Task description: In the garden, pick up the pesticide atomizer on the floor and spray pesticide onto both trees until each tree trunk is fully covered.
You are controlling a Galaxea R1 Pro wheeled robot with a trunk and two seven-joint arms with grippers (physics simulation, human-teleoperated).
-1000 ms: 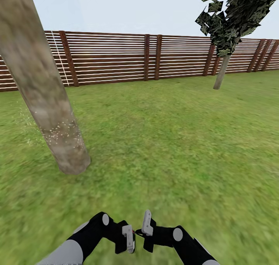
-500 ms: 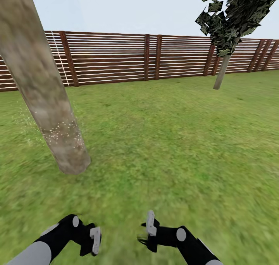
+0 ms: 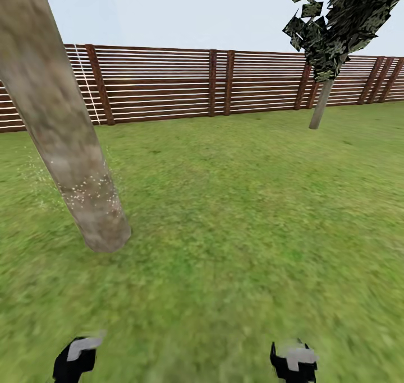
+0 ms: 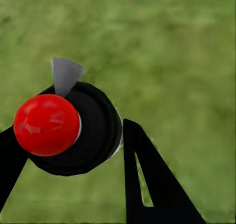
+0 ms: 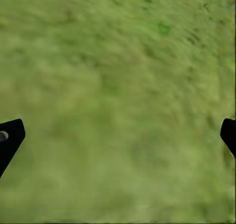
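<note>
Your two arms sit low at the bottom edge of the head view, well apart, with little more than the wrists showing. Your left gripper [image 4: 73, 150] has its black fingers [image 4: 147, 184] closed around the atomizer [image 4: 69, 128], one on each side of its body, and the red cap faces the wrist camera. Your right gripper [image 5: 118, 135] is spread wide, its fingertips [image 5: 10, 135] at opposite edges of the wrist view with nothing between them.

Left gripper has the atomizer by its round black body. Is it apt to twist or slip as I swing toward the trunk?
Probably some. The atomizer looks round and smooth, so it may rotate between the left gripper fingers. Its red cap suggests rigid plastic, unlikely to deform.
</note>
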